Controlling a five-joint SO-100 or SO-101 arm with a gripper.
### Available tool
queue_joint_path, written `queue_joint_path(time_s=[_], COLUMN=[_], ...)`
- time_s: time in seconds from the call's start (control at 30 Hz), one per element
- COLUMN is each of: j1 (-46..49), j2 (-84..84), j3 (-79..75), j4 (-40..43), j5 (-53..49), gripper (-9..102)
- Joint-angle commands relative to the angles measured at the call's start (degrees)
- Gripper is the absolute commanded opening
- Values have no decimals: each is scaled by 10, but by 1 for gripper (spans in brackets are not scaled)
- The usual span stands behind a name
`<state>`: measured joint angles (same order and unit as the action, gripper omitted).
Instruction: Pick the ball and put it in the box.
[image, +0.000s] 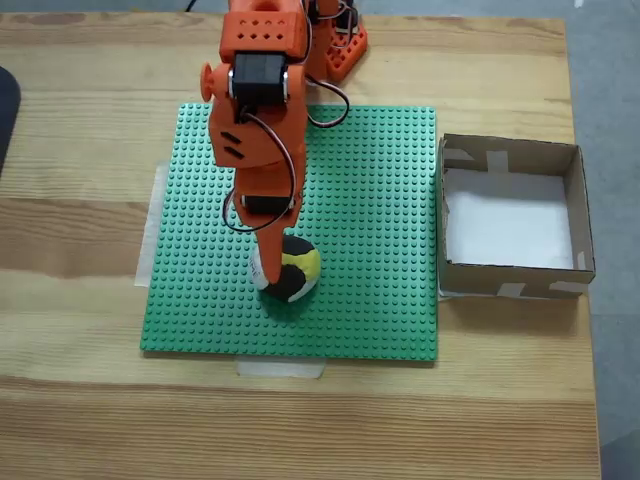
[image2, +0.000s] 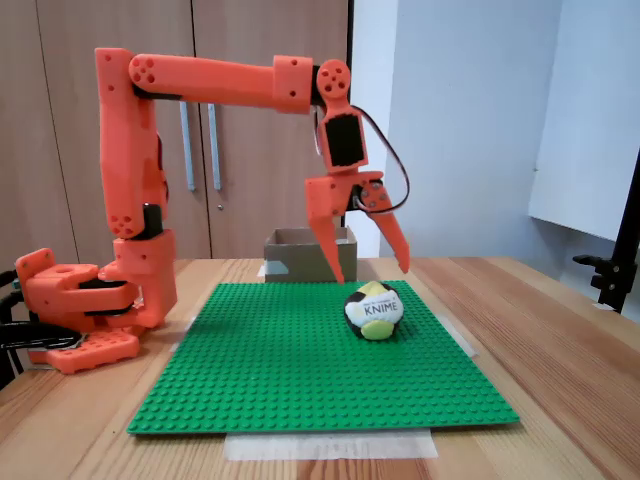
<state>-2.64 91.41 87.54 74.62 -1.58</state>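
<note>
Ball: sits on the green studded mat (image2: 320, 360), toward its front half in the side-on fixed view (image2: 374, 311), with nothing pinching it. Yellow, black and white panels.
Writing: that side-on view gives you black letters on the ball's white panel, looks like "KNIME". From the top-down fixed view (image: 291, 269) you can't see any lettering, just the panels.
Gripper: hanging right over the ball (image2: 374, 258), fingers spread wide apart, tips just above it with a gap under them in the side-on view. In the top-down view (image: 272, 262) the arm covers the ball's left edge, so you couldn't tell there whether it's touching.
Mat: taped to the wooden table (image2: 560, 330); tape strips show at its near edge in the side-on view and at the left and bottom edges from above.
Box: brown cardboard, just off the mat's right edge from above (image: 512, 283), white bottom, pale tape patches on the walls. Side-on it's past the mat's far edge (image2: 290, 256), partly behind the gripper, inside hidden.
Arm base: orange, at the mat's left in the side-on view (image2: 80, 315).
Background: wooden cupboard doors (image2: 240, 120) on the left, pale wall on the right in the side-on view.
</note>
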Motion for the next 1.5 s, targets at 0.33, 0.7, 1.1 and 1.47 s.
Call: queue_joint_path(time_s=[0.33, 0.7, 1.1, 1.47], j1=[5, 0, -2, 4], j2=[4, -4, -8, -8], j3=[76, 92, 114, 120], j4=[-74, -111, -152, -178], j5=[1, 1, -1, 4], gripper=[41, 41, 34, 28])
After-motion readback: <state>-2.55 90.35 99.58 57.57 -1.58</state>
